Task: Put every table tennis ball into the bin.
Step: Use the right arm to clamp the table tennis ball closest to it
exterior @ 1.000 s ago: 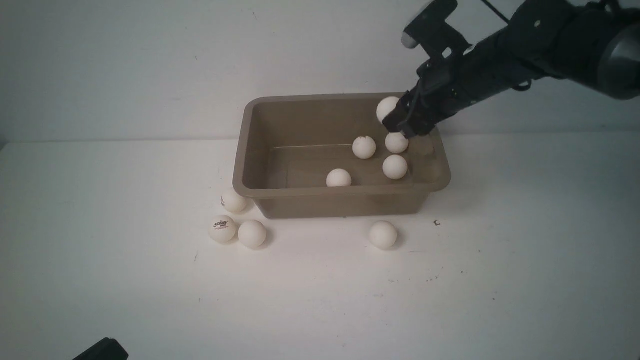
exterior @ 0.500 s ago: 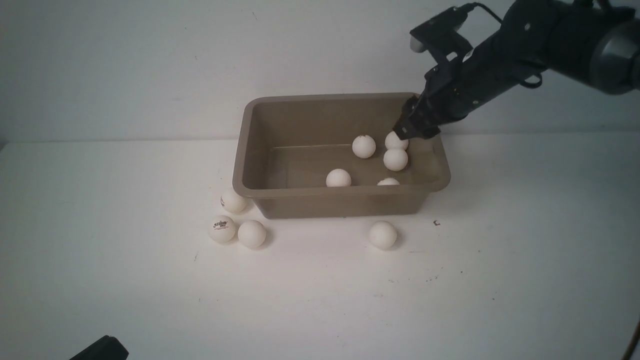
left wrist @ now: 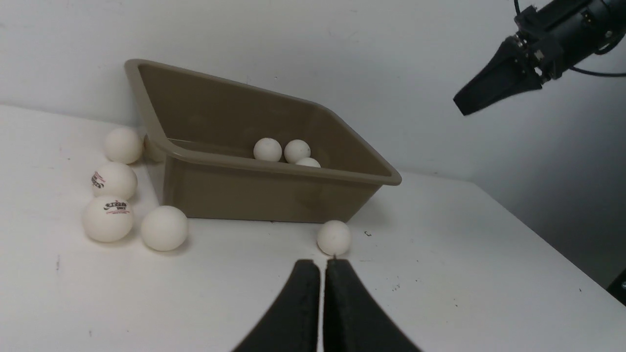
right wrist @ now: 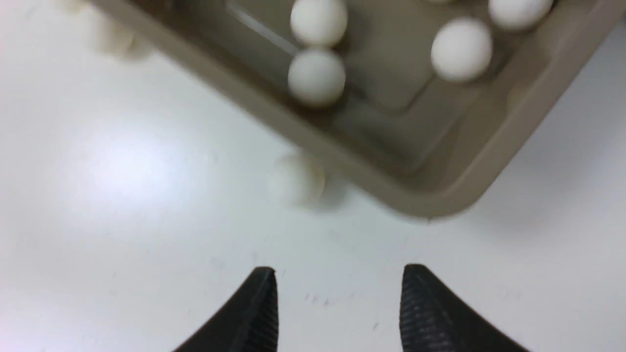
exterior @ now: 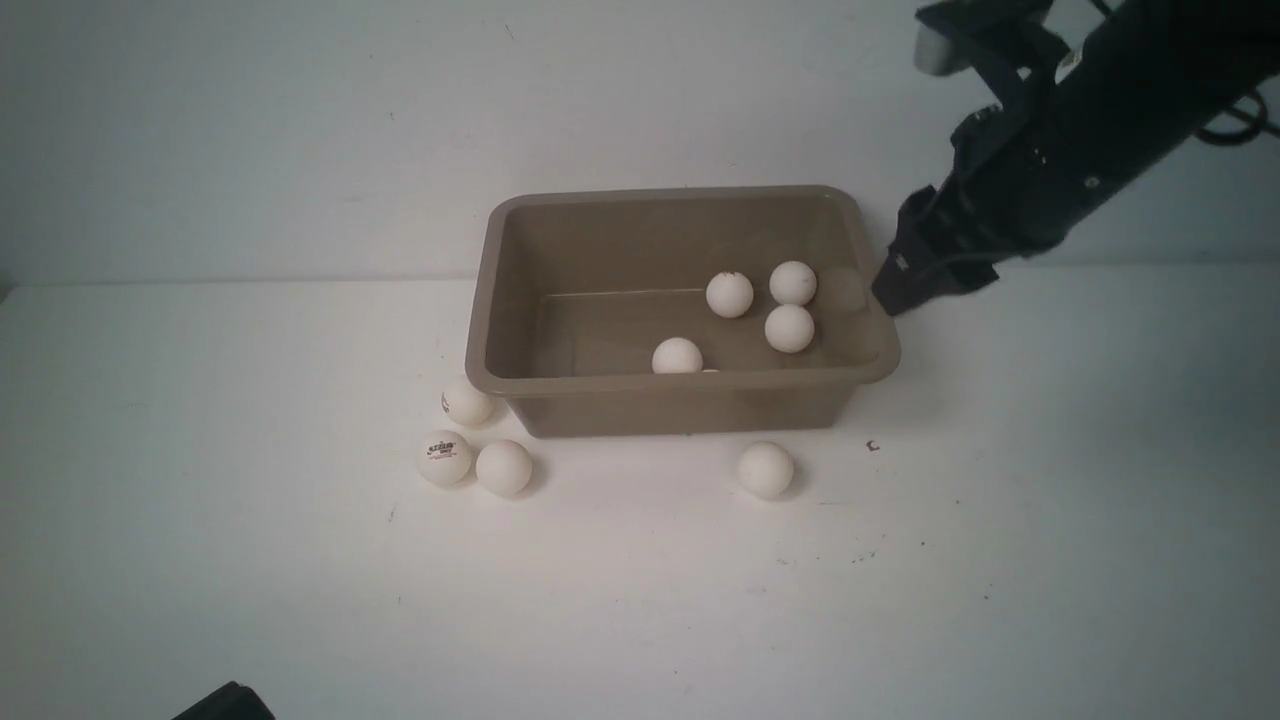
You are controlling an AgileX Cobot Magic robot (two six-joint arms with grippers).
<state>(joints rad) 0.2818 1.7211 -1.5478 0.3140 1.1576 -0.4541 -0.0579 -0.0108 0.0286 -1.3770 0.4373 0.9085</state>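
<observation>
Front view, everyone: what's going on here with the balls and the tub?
Table tennis balls are being collected into the bin. Several lie inside, and several remain on the table beside it. The right gripper hangs open and empty by the bin's right end. The left gripper is shut, holding nothing.

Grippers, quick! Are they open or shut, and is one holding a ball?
The left gripper is shut, holding nothing.
The right gripper is open, holding nothing.
</observation>
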